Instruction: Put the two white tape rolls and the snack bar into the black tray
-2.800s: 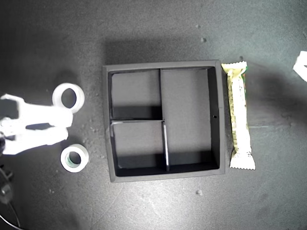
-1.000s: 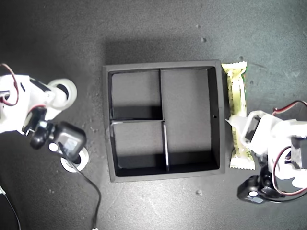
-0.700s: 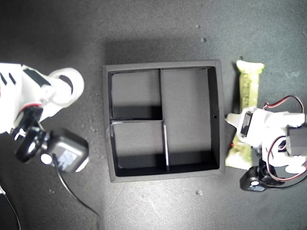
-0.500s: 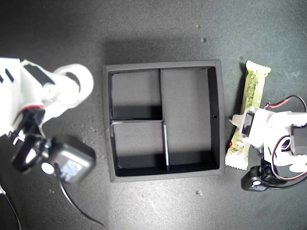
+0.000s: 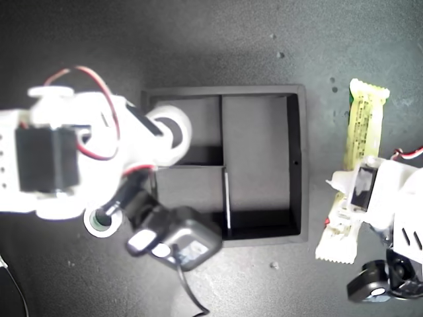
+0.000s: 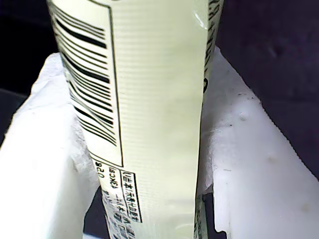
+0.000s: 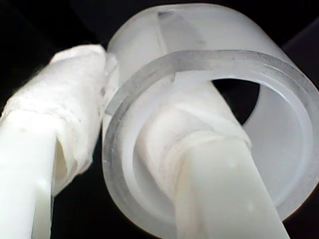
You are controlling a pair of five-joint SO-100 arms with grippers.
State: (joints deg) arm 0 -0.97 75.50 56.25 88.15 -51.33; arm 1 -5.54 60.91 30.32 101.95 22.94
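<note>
My first gripper (image 5: 353, 191) is clamped across the snack bar (image 5: 357, 165), at the exterior view's right, well clear of the black tray (image 5: 301, 165). The bar hangs tilted, its upper crimped end leaning toward that view's right, its lower crimped end just past the tray's lower right corner. In the first wrist view the wrapper (image 6: 149, 114) fills the gap between the two white jaws, barcode side showing, pressed on both faces.

My second gripper (image 5: 162, 135) holds the wider white tape roll (image 5: 173, 129) above the tray's upper small compartment on the exterior view's left. In the second wrist view one finger (image 7: 209, 169) runs through the ring's hole and the other finger (image 7: 55, 144) bears on the outer wall (image 7: 149, 50), so the jaws are closed on the roll's wall. I cannot tell how high it sits over the tray floor.

The smaller tape roll (image 5: 100, 221) with the greenish core lies on the dark table (image 5: 218, 39), outside the tray toward the exterior view's lower left, partly hidden under the arm
</note>
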